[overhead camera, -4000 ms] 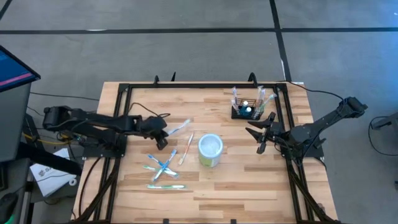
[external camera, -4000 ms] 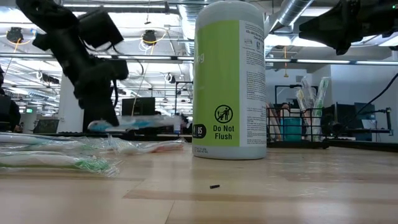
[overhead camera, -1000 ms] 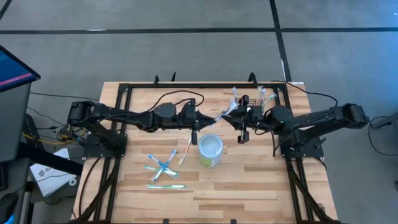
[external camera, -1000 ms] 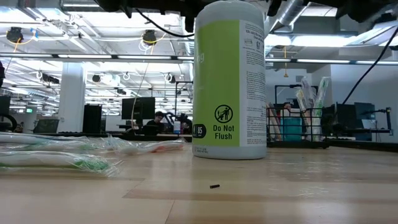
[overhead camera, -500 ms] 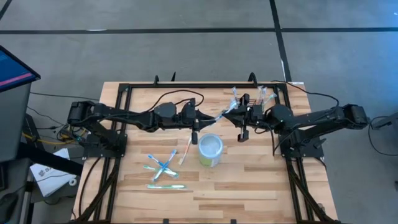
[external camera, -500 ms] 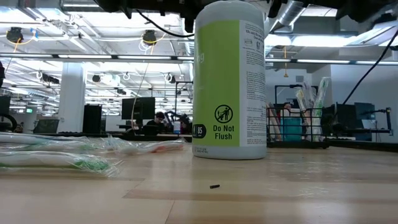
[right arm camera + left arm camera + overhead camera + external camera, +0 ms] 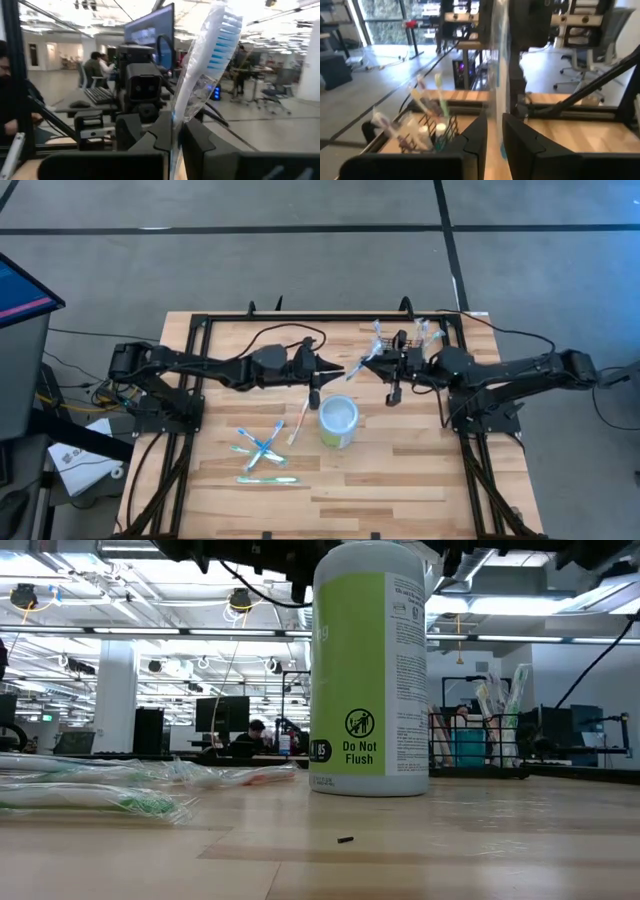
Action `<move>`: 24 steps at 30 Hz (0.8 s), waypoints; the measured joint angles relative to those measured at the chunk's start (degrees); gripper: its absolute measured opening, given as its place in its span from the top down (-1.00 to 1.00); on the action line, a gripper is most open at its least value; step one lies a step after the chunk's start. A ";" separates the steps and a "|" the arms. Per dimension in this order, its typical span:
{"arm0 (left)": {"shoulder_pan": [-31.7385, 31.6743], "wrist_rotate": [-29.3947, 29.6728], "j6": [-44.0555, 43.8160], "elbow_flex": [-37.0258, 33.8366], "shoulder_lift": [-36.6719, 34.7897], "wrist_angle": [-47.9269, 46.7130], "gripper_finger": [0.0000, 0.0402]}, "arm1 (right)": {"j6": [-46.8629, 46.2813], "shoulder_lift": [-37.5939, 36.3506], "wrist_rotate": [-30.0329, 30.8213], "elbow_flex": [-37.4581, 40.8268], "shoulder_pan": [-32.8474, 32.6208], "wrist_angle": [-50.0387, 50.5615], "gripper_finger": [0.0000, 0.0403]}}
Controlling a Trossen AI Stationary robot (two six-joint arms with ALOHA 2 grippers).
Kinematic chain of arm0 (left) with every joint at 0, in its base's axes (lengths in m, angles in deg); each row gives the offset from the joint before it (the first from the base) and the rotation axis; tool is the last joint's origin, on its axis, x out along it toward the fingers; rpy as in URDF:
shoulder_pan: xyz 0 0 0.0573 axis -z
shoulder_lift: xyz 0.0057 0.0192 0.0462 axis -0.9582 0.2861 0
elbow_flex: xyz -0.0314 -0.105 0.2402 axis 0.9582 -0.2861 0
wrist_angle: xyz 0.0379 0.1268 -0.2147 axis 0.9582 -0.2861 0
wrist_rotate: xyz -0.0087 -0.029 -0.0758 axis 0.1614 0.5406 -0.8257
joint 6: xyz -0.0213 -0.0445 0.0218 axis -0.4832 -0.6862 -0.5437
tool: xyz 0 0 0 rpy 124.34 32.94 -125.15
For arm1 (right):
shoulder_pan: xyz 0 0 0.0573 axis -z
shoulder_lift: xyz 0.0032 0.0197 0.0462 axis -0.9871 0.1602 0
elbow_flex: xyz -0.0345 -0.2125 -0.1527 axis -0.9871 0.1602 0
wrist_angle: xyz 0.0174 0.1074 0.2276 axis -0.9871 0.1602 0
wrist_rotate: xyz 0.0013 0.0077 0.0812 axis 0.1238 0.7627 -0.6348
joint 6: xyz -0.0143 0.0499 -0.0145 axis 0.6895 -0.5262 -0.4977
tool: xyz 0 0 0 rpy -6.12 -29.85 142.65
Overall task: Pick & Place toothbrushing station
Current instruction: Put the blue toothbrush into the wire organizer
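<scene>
A toothbrush in a clear wrapper (image 7: 362, 363), with blue bristles (image 7: 220, 42), hangs in the air over the table's far middle, between my two grippers, which stand tip to tip. My right gripper (image 7: 380, 366) is shut on it. My left gripper (image 7: 335, 370) faces it from the table's left, its fingers a narrow gap apart (image 7: 494, 131) with the wrapper (image 7: 496, 65) just ahead. The toothbrushing station, a black wire basket (image 7: 427, 131) holding several upright toothbrushes, stands on its base at the far right (image 7: 475, 745), partly under my right arm (image 7: 400, 345). My left gripper: I cannot tell whether its parted fingers still touch the wrapper's near end. My right gripper pinches the wrapped toothbrush's handle (image 7: 175, 116) between its two fingers, coming level from the table's right. The toothbrush is lifted clear of the table, and its bristle head reaches out past the fingers.
A white and pale-green canister (image 7: 338, 420) (image 7: 368, 670) stands near the table's middle, just in front of the grippers. Several wrapped toothbrushes (image 7: 265, 452) lie loose at the near left, and one more (image 7: 300, 418) lies beside the canister. A black frame (image 7: 320, 317) rims the table.
Both grippers have come tip to tip over the far middle with the toothbrush between them. My right gripper has moved toward the table's middle.
</scene>
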 joint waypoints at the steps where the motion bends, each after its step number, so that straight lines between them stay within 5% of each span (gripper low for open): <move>1: -0.03 0.01 -0.05 0.00 0.00 -0.49 0.72 | 0.12 -0.94 0.73 0.63 -0.02 0.53 0.94; 12: -1.50 -0.29 0.00 0.00 0.00 -1.70 0.71 | 0.18 -13.83 14.79 11.75 0.02 2.68 0.94; 24: -1.87 -0.32 -0.11 0.00 0.00 -1.71 0.71 | 0.30 -20.93 32.17 12.52 0.02 19.73 0.94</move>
